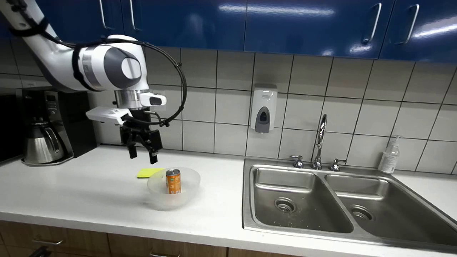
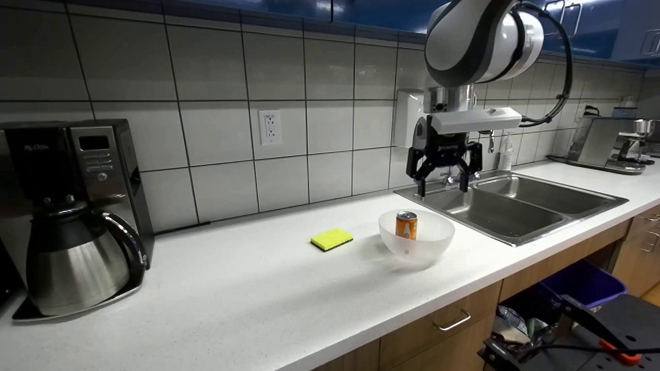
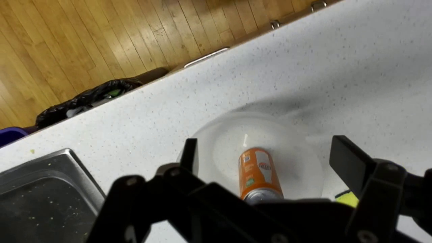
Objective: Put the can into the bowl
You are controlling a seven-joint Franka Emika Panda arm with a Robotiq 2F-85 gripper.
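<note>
Can (image 2: 406,226) stands inside the bowl (image 2: 432,243), left of the sink (image 2: 515,203), seemingly upright, its base blurred. Your end effector (image 2: 442,187) hangs higher, spread wide and empty, presumably to clear the can.

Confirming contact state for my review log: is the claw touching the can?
Apart. In both exterior views the open claw hangs above the can, which stands in the bowl, with a clear gap between claw and can.

In both exterior views, can (image 1: 174,182) upright in bowl (image 1: 171,201) on bench (image 1: 89,185), sponge (image 2: 331,239) left of bowl, coffee maker (image 2: 98,154) further left, sink (image 1: 249,200) right, fingers (image 2: 421,187) higher than bowl
</note>
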